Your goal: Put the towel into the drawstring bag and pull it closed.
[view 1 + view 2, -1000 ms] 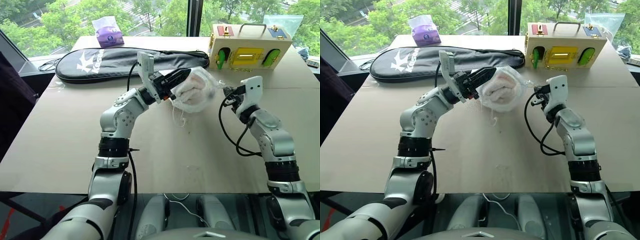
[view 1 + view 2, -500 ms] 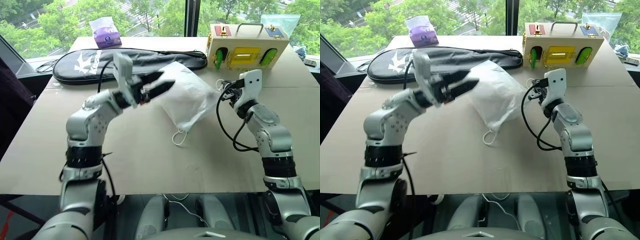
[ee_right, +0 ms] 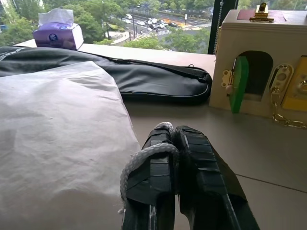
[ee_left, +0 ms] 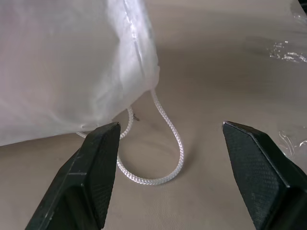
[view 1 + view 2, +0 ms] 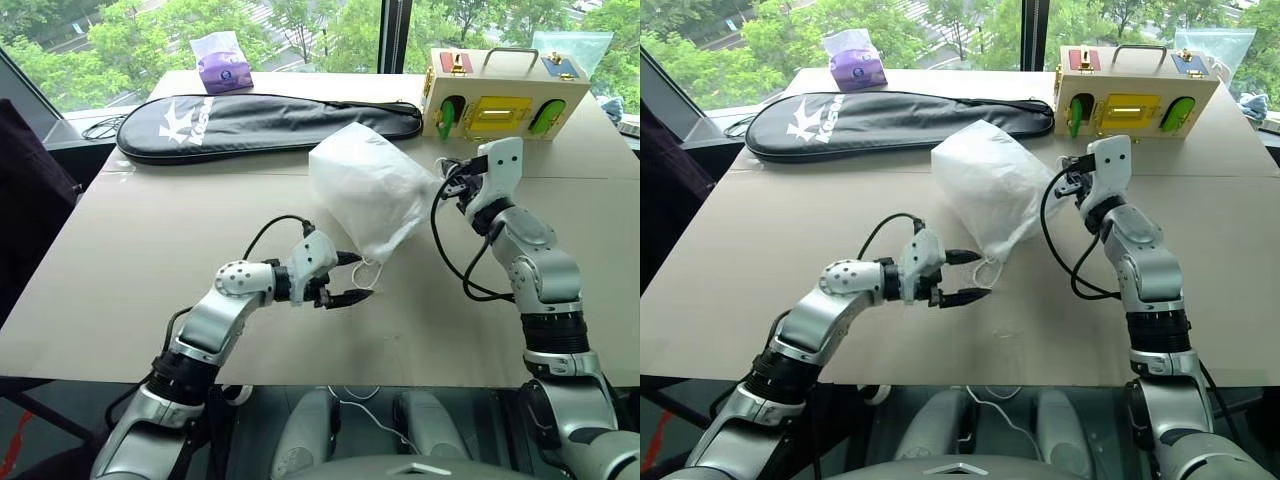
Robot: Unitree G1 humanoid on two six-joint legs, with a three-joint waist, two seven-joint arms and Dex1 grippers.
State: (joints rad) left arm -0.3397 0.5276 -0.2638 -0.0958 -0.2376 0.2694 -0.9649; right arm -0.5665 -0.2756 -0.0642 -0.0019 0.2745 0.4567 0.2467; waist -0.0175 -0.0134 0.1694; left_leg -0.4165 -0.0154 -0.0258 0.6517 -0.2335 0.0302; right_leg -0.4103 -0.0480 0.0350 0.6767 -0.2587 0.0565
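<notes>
- Where a second ago our left gripper (image 5: pixel 352 277) was up at the drawstring bag (image 5: pixel 370 190), holding the bundle from its left side, it has now dropped low over the table (image 5: pixel 140 260), just beside the bag's lower corner.
- Its two black fingers (image 4: pixel 98 167) stand wide apart with nothing between them; in the left wrist view a white cord loop (image 4: pixel 160 163) lies on the table between the fingertips, touching neither.
- Our right gripper (image 3: pixel 177 158) has kept its place at the bag's right side, fingers pressed together on a white cord (image 3: pixel 141 158) that wraps over one fingertip.
- The bag no longer sits bunched between both grippers: it hangs down and leftward from the right gripper, spread out, its lower corner resting on the table near the left gripper.
- The towel we cannot pick out now; a second ago its ribbed shape showed through the thin fabric, and the bag looks full but opaque.
- Behind the bag, the long black racket case (image 5: pixel 260 120), the purple tissue pack (image 5: pixel 222 62) and the wooden latch box (image 5: pixel 500 92) lie as they did before.
</notes>
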